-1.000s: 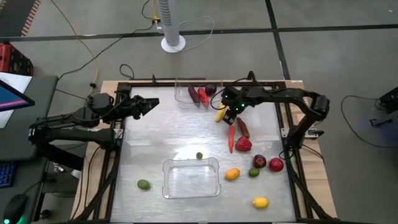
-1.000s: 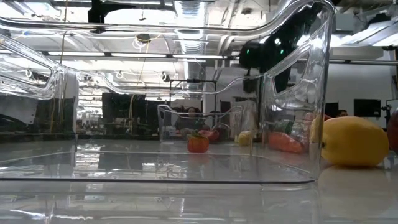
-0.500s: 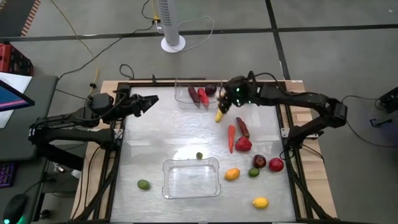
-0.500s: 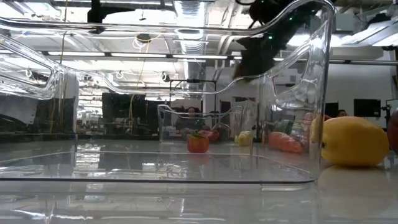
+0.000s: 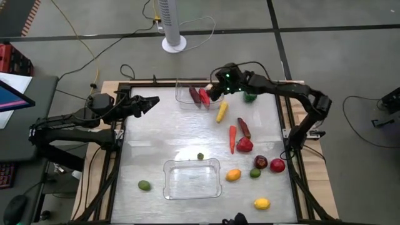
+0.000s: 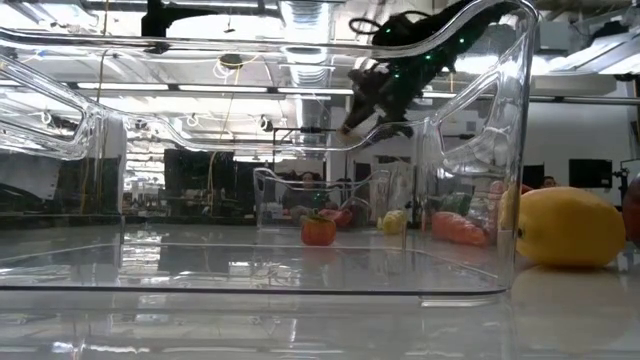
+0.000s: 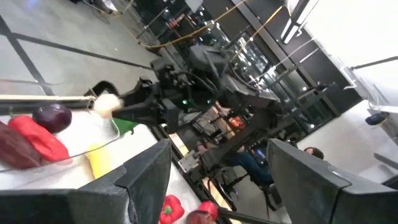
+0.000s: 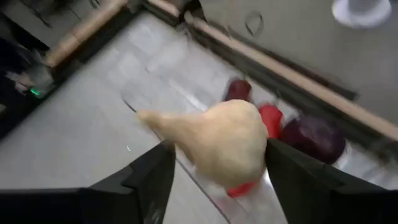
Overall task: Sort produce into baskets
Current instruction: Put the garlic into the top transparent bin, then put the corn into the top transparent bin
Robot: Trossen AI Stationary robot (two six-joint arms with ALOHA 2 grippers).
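Note:
My right gripper (image 5: 215, 91) hangs over the right end of the far basket (image 5: 184, 98), fingers apart. A cream, pear-shaped piece of produce (image 8: 227, 146) fills the gap between them, its pointed end to one side; the left wrist view shows this cream piece (image 7: 106, 102) at the gripper's tip, above the basket. In the basket lie a maroon piece (image 5: 194, 95), a red piece (image 5: 204, 96) and a dark purple ball (image 8: 314, 138). My left gripper (image 5: 152, 102) waits open over the table's far left. The near basket (image 5: 192, 179) holds nothing. My right gripper has the cream piece between its two fingers (image 8: 155, 180), coming from above at a slant over the far basket. I cannot tell whether the fingers touch the piece or whether it hangs free just beyond them.
Loose produce lies on the table's right half: a yellow piece (image 5: 222, 111), carrot (image 5: 232, 139), maroon chili (image 5: 244, 127), red pepper (image 5: 244, 145), a green piece (image 5: 250, 96), and more near the right edge. A lime (image 5: 144, 185) and a small green ball (image 5: 200, 156) lie left of these.
My right gripper has gone from beside the yellow piece toward the table's far edge and to the left, and now stands over the far basket's right end. The yellow piece has stayed on the table.

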